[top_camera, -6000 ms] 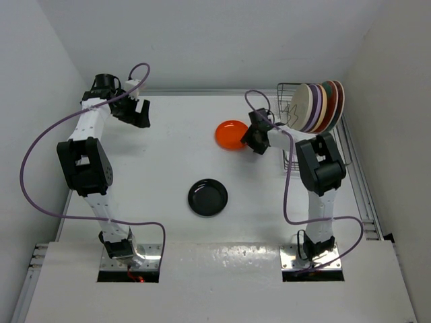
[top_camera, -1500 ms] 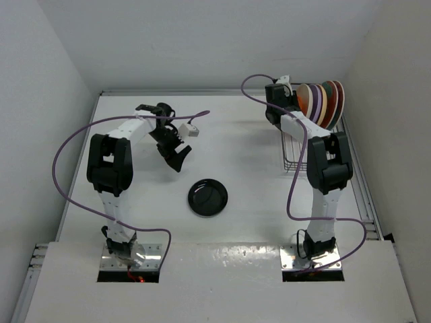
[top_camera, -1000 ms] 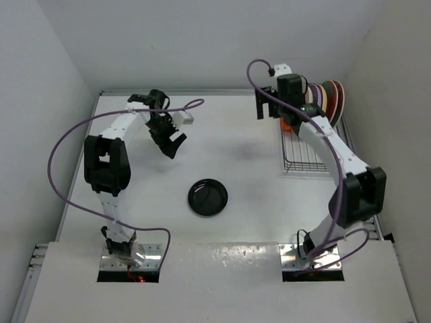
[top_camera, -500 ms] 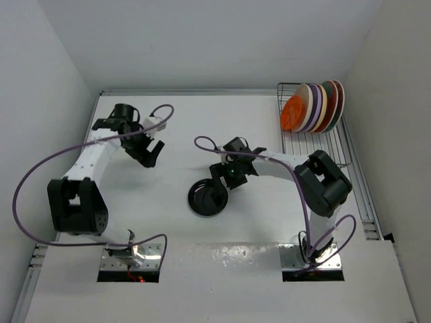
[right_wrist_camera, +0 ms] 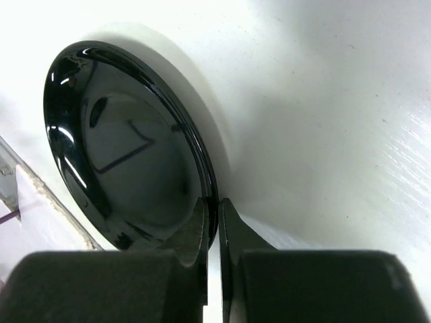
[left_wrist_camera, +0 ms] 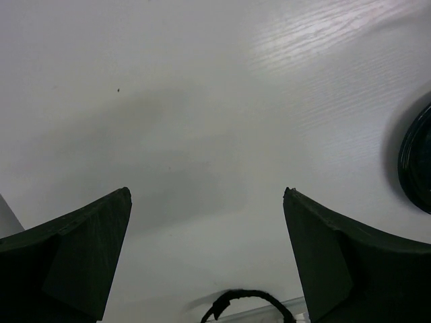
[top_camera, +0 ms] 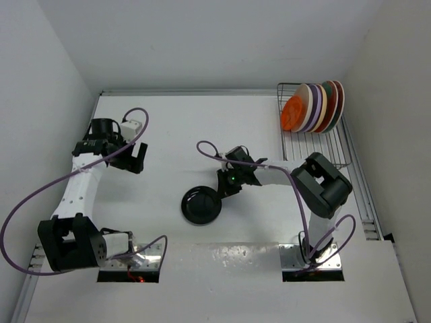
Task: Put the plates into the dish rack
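Note:
The small glossy black plate (top_camera: 201, 205) (right_wrist_camera: 128, 145) lies on the white table, a little left of centre. My right gripper (top_camera: 219, 190) (right_wrist_camera: 215, 210) is shut on its right rim, one finger inside the plate and one outside. At the back right stands the dark wire dish rack (top_camera: 316, 141). Several plates (top_camera: 313, 106) stand upright in its far end, the bright orange one (top_camera: 292, 113) in front. My left gripper (top_camera: 135, 160) (left_wrist_camera: 205, 195) hangs open over bare table at the left, holding nothing. The black plate's edge (left_wrist_camera: 416, 160) shows at the right of the left wrist view.
White walls close in the table at the back, left and right. The near part of the rack (top_camera: 322, 153) holds no plates. A purple cable (top_camera: 209, 151) loops above the table by my right arm.
My right gripper has shut on the black plate's rim, and the plate has shifted slightly left and toward the front. My left arm has drawn back toward the left.

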`<state>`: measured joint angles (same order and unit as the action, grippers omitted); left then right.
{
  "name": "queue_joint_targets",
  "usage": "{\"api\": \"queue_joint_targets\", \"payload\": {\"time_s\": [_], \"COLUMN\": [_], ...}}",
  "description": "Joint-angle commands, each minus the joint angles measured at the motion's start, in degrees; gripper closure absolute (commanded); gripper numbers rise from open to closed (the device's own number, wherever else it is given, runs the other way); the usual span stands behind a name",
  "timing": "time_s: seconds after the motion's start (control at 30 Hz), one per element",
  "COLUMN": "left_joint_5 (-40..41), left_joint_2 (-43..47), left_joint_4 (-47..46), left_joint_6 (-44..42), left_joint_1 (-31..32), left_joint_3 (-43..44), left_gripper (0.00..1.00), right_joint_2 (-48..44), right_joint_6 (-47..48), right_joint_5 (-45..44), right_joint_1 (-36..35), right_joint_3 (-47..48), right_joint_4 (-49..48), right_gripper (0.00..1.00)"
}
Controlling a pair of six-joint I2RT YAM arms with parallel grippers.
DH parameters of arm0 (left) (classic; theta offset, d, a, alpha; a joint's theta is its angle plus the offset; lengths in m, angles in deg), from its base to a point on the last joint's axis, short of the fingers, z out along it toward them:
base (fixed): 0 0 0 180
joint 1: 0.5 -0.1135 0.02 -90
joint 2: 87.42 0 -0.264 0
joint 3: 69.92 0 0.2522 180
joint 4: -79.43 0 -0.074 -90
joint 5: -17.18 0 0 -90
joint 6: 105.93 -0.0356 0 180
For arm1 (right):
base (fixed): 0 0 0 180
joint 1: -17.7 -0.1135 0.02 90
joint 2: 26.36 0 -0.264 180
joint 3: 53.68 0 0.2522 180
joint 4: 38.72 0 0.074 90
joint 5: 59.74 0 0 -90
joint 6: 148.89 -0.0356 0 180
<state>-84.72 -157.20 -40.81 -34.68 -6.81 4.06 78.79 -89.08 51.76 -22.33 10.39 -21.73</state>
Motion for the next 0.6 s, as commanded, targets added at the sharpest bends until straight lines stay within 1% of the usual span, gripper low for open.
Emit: {"api": "queue_joint_targets", "payload": {"time_s": [0.0,0.03,0.07,0.1,0.13,0.17,0.23,0.27,0.3,0.33,0.37,0.4,0.43,0.47,0.53,0.57], "left_joint_5": [-2.0,-3.4,-6.2,-7.1,-7.8,-7.8,-7.8,-6.6,-4.5,-3.4,-2.5,-1.9,-1.4,-1.4,-0.8,-0.3], "left_joint_2": [0.3,0.3,-0.3,-0.3,-0.8,-0.8,-2.3,-2.3,-2.3,-2.9,-2.9,-2.9,-3.4,-3.4,-3.4,-4.1], "left_joint_4": [-0.9,-0.9,-0.9,-0.9,-0.9,-0.9,-0.4,-0.4,-0.4,-0.4,-0.4,-0.4,-0.4,-0.4,-0.4,-0.4], "left_joint_6": [4.3,4.9,4.9,5.6,6.2,6.2,6.2,6.2,6.2,6.2,6.2,6.2,6.2,6.2,6.2,5.7], "left_joint_1": [-3.6,-5.4,-6.3,-6.9,-7.4,-8.0,-8.0,-8.0,-8.0,-8.0,-7.5,-7.5,-7.5,-7.5,-7.5,-6.9], "left_joint_3": [-0.1,-0.1,-0.1,-0.1,0.4,0.4,2.3,2.3,3.1,3.8,3.8,3.8,4.5,4.5,5.0,5.6], "left_gripper": [0.0,0.0,0.0,0.0,0.0,0.0,0.0,0.0,0.0,0.0,0.0,0.0,0.0,0.0,0.0,0.0], "right_joint_2": [0.1,-1.2,-2.7,-3.6,-7.0,-8.1,-11.6,-13.6,-14.5,-15.7,-16.3,-16.4,-16.2,-16.1,-15.8,-14.6], "right_joint_6": [2.9,3.7,3.7,3.9,4.0,4.3,4.4,4.7,5.0,5.1,5.1,5.1,5.8,6.5,9.3,10.1], "right_joint_5": [-5.1,-5.5,-6.1,-6.7,-8.3,-10.7,-15.5,-17.4,-22.9,-24.9,-29.7,-31.8,-34.2,-44.0,-50.1,-55.6], "right_joint_1": [-0.8,-0.6,-0.4,-0.3,0.5,0.9,2.3,3.8,4.6,7.0,9.7,12.6,13.7,16.7,18.6,21.5], "right_joint_3": [-1.9,0.2,1.5,2.4,6.5,8.0,13.8,15.2,18.2,19.8,25.4,27.3,30.4,32.9,34.6,37.6], "right_joint_4": [4.4,4.9,6.7,7.6,8.5,11.3,12.4,13.6,14.7,15.9,18.0,20.2,21.0,21.6,21.3,21.1], "right_gripper": [1.0,1.0,1.0,1.0,1.0,1.0,1.0,1.0,1.0,1.0,1.0,1.0,1.0,1.0,1.0,1.0]}}
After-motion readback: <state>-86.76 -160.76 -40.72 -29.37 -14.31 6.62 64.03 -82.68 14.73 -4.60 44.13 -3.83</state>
